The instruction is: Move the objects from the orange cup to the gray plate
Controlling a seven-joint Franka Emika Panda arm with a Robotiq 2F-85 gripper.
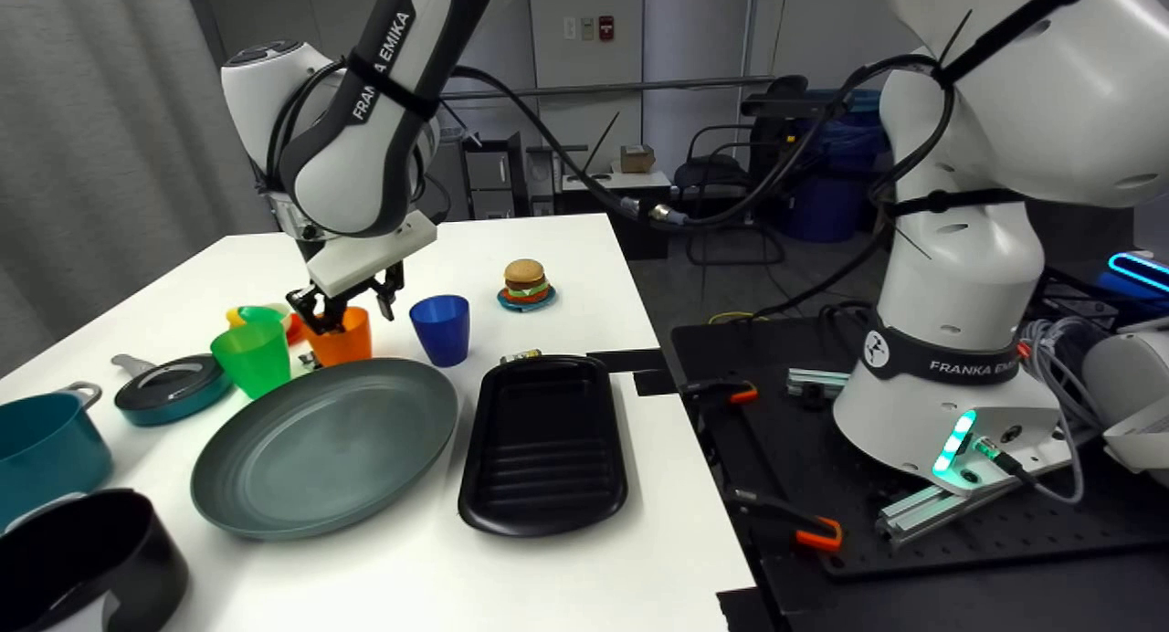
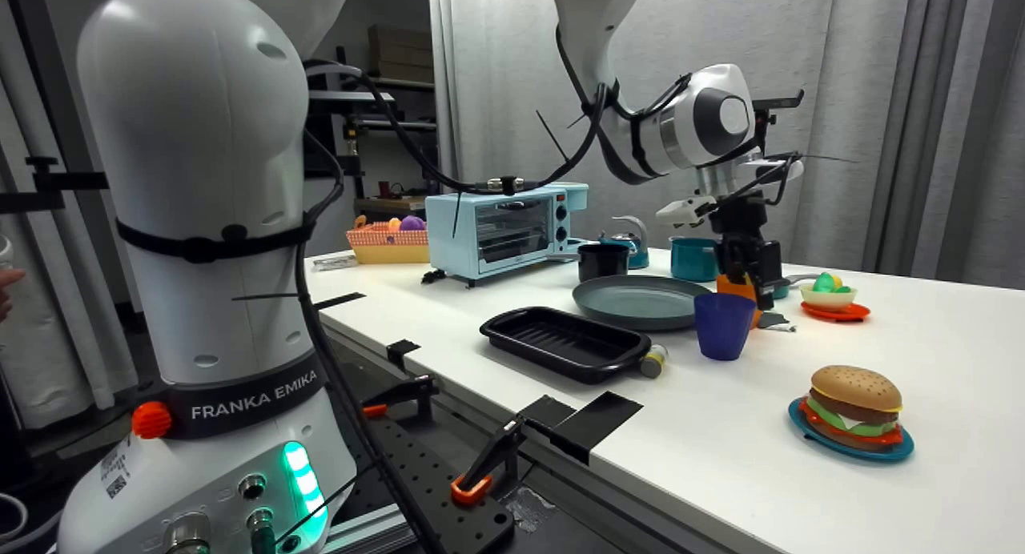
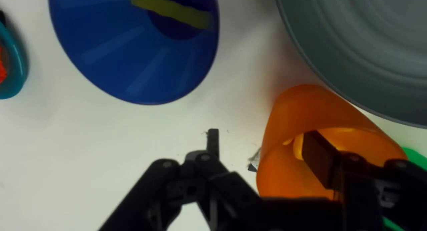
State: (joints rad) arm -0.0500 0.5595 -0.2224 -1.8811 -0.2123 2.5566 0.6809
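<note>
The orange cup [image 1: 349,342] stands at the gray plate's [image 1: 324,458] edge. Inside it, the wrist view shows a bit of yellow [image 3: 298,147], one of the objects; how many lie there is hidden by the cup wall and a finger. My gripper [image 3: 262,136] straddles the cup's wall: one dark finger [image 3: 322,159] reaches into the cup, while its opposite stands outside over the white table. White table shows between the outer finger and the cup, so the jaws are apart. In an exterior view the gripper [image 2: 749,278] partly covers the cup.
Close beside are a blue cup [image 3: 133,64] with a yellow strip [image 3: 171,9] inside and a green cup [image 1: 254,358]. A black ridged tray [image 1: 545,440], a toy burger [image 1: 525,282], a lidded pan [image 1: 173,390] and pots, including a teal one [image 1: 46,449], surround them.
</note>
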